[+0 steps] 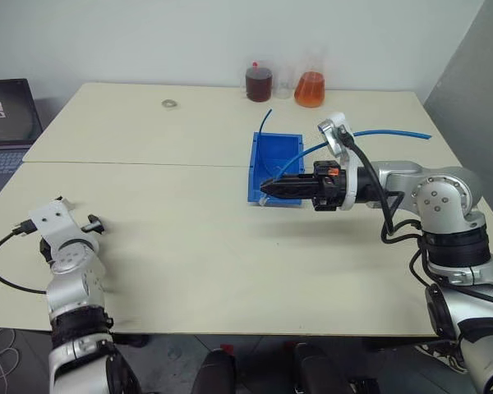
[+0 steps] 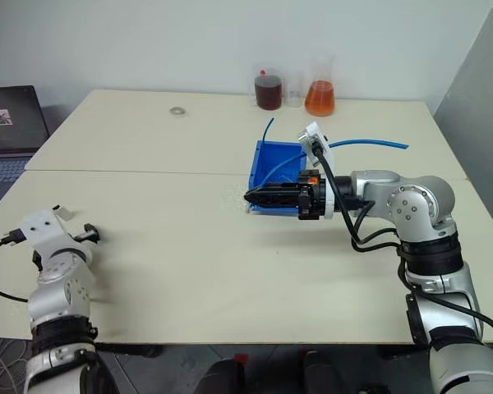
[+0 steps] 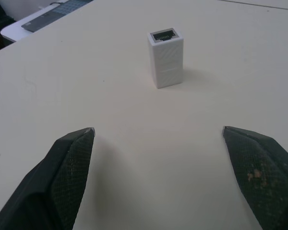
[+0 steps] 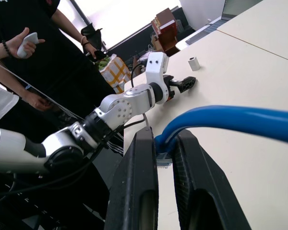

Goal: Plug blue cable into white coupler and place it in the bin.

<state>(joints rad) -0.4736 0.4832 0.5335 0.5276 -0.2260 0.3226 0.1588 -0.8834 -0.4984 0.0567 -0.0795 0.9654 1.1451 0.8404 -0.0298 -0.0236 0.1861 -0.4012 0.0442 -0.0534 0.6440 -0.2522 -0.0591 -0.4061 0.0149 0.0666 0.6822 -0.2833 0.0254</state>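
The white coupler [image 3: 165, 57] stands upright on the table, socket up, a short way ahead of my left gripper [image 3: 158, 136], which is open and empty. That gripper [image 1: 90, 223] sits low at the table's near left. My right gripper [image 1: 267, 189] points left over the front of the blue bin [image 1: 253, 168]. It is shut on the plug end of the blue cable [image 4: 230, 117]. The cable [image 1: 390, 131] trails back to the right across the table. The right wrist view also shows the coupler [image 4: 194, 63] beyond the left gripper [image 4: 182, 85].
Two flasks, one dark red [image 1: 259, 82] and one orange [image 1: 310, 89], stand at the table's back edge. A short blue stub [image 1: 265, 119] rises behind the bin. A small ring [image 1: 169, 103] lies far left of them. A laptop [image 1: 4, 123] sits off the left side. People [image 4: 38, 57] stand at the table's near side.
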